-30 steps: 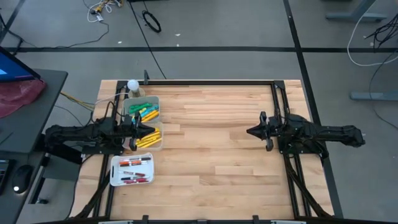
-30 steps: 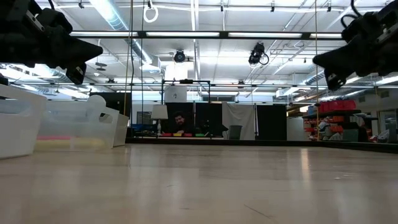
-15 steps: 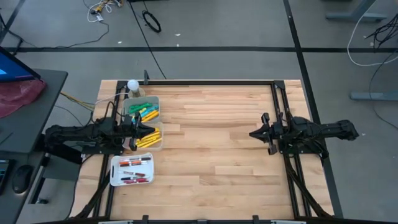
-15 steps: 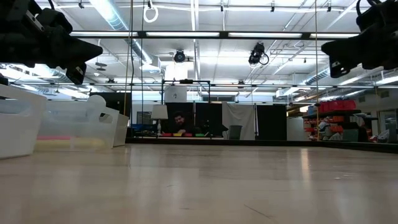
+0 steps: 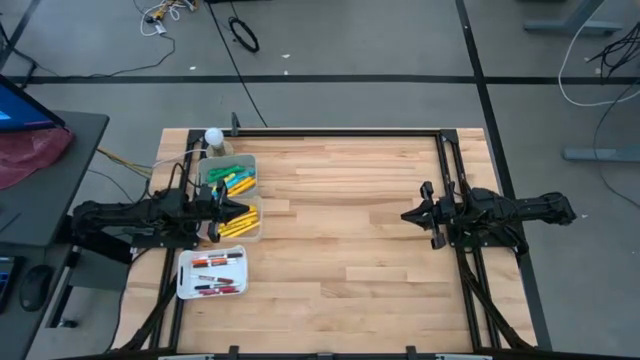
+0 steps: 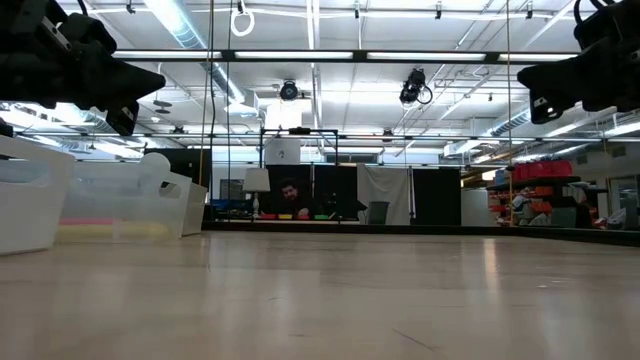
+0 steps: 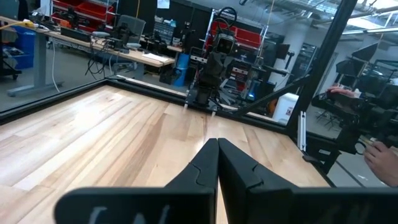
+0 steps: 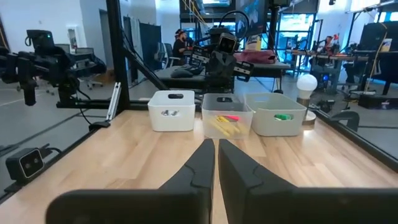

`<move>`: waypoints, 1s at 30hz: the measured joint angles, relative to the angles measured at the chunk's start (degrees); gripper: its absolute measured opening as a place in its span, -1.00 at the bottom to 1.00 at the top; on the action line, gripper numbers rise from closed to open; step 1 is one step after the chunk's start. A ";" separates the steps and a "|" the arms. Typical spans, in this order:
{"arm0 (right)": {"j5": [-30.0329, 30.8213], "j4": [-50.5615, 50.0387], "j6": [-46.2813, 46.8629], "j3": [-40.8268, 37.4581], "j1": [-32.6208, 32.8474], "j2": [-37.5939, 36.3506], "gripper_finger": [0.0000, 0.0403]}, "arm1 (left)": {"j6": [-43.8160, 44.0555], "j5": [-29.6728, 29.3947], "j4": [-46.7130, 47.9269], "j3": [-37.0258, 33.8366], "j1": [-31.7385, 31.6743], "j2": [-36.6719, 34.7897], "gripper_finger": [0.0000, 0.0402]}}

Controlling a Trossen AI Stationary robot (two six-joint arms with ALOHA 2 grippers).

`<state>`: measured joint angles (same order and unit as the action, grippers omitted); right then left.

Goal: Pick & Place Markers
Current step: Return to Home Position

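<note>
Across the high view, you had both arms drawn back to opposite sides of the table (image 5: pixel 340 250). The left gripper (image 5: pixel 243 211) sat at left-centre of the frame with its tip over the transparent bin (image 5: pixel 254 160). The right gripper (image 5: pixel 406 214) sat at right-centre over bare wood. The markers (image 5: pixel 238 180) lay sorted at the left: green and yellow in the upper grey bin, yellow in the one below it, red and dark ones in the white bin (image 5: pixel 181 275) at lower left. No marker lay loose on the wood, so the sorting looked finished and a parked pose made sense.

From the low view, both grippers hung high in the upper corners, well clear of the tabletop, with the bins at the left edge.

Through the left wrist view, its fingers (image 7: pixel 202 171) were pressed together with nothing between them, pointing across the wood at the other arm in the upper centre.

Through the right wrist view, its fingers (image 8: pixel 199 165) were likewise clenched and empty, facing the three bins in a row across mid-frame, yellow markers showing inside the clear one and green through the handle hole of the grey one.
</note>
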<state>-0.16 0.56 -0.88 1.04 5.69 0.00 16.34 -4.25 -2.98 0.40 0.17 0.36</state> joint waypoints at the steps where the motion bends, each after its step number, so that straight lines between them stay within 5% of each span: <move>1: 0.00 0.00 0.25 0.00 0.00 0.01 -0.88 | 0.00 0.00 0.00 0.00 -0.01 0.00 -0.93; 30: -0.04 0.04 0.91 -0.04 -6.43 0.58 -0.88 | 0.00 0.00 0.02 0.00 0.01 0.00 -0.94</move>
<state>-0.21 0.60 0.03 0.99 -0.73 0.58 16.34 -4.25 -2.96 0.40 0.19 0.36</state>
